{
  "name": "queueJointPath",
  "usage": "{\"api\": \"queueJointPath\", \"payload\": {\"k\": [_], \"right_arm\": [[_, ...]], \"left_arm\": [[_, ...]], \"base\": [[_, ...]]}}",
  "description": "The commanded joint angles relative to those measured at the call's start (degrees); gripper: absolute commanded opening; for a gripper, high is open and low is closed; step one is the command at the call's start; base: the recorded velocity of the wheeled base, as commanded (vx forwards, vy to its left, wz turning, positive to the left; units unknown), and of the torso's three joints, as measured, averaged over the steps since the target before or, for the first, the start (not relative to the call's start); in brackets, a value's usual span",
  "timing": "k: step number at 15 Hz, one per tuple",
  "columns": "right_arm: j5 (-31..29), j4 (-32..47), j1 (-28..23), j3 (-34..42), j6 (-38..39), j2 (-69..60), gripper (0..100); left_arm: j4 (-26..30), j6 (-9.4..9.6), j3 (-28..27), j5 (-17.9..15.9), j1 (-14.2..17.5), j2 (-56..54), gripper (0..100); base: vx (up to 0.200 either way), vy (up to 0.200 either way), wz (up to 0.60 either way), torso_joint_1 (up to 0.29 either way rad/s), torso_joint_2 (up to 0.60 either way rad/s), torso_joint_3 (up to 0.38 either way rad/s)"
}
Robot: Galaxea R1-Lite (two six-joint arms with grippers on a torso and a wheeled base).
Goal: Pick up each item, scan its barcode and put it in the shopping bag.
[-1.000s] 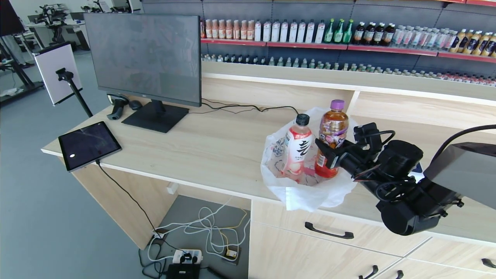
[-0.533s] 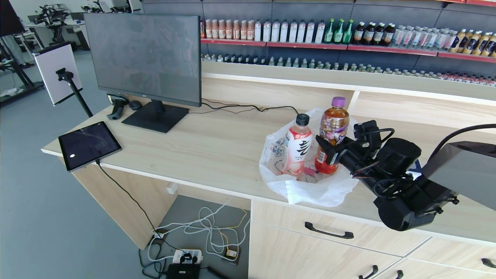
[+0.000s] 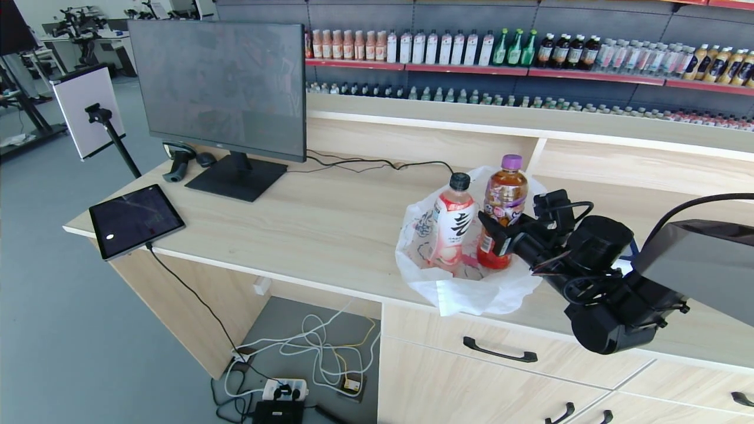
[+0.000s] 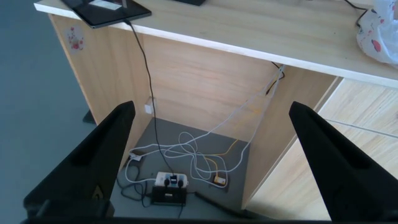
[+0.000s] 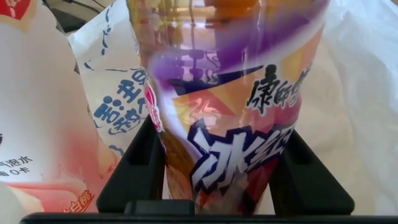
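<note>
A white plastic shopping bag (image 3: 465, 291) sits open on the wooden counter's front edge. Inside it stands a pink bottle (image 3: 452, 222) with a black cap. Right beside it is an amber tea bottle (image 3: 505, 197) with a purple cap, upright, its base down in the bag. My right gripper (image 3: 498, 235) is shut on this tea bottle around its lower half. In the right wrist view the tea bottle (image 5: 239, 93) sits between the black fingers (image 5: 134, 168), with the bag (image 5: 360, 93) behind. My left gripper (image 4: 211, 112) hangs open over the floor beside the counter.
A monitor (image 3: 221, 88) stands at the counter's back left, with a tablet (image 3: 134, 219) at the left corner and a handheld scanner (image 3: 177, 165) beside the monitor. Cables and a power strip (image 3: 285, 390) lie on the floor below. Shelves of bottles (image 3: 530, 50) line the back wall.
My right gripper lifted the tea bottle slightly, then lowered it again into the bag, ending a little lower and further left. The bag's rim shifted with it.
</note>
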Motion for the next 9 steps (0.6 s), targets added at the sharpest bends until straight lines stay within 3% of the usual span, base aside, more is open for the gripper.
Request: {"api": "queueJointPath", "payload": {"k": [1,4,5,9], "right_arm": [[0.01,0.25,0.07,0.20,-0.05,0.33,0],[0.01,0.25,0.07,0.81,-0.05,0.59,0],[0.01,0.25,0.07,1.08,-0.05,0.68,100],[0.01,0.25,-1.07,1.52,-0.05,0.41,100]], "left_arm": [[0.00,0.03,0.00,0.00,0.01,0.00,100],[0.00,-0.06,0.00,0.00,0.01,0.00,100],[0.00,-0.06,0.00,0.00,0.01,0.00,100],[0.00,-0.06,0.00,0.00,0.01,0.00,100]], "base": [[0.000,0.000,0.00,0.000,0.00,0.000],[0.000,0.000,0.00,0.000,0.00,0.000],[0.000,0.000,0.00,0.000,0.00,0.000],[0.000,0.000,0.00,0.000,0.00,0.000]]}}
